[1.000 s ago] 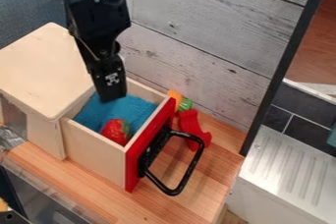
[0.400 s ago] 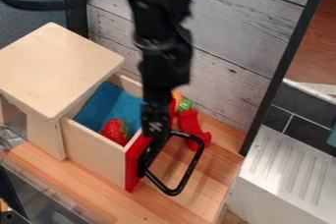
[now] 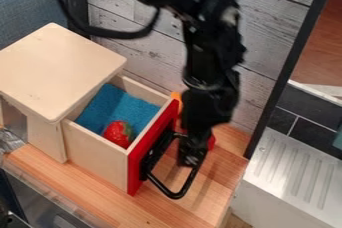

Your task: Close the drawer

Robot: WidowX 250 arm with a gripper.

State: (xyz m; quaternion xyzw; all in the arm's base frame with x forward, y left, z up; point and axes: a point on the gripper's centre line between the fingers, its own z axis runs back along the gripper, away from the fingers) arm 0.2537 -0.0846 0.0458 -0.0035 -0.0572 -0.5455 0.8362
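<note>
Jaws of the black gripper (image 3: 192, 158) are hanging at the black handle (image 3: 175, 195), their opening and any hold being impossible to tell. Beyond the red front of the protruding wooden drawer (image 3: 97, 158), they are presumably favouring an inward push toward the cabinet (image 3: 57, 72).

we see a grey-white plank wall (image 3: 267, 37), a black post (image 3: 283, 79), a blue backdrop (image 3: 27, 2), a wood-grained counter (image 3: 100, 192), dark tiles (image 3: 314, 107) above a pale ribbed surface (image 3: 287, 172)

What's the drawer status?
Drawer open, strawberry and blue cloth inside. Gripper at the black handle, outside the red front. No obstruction evident.
</note>
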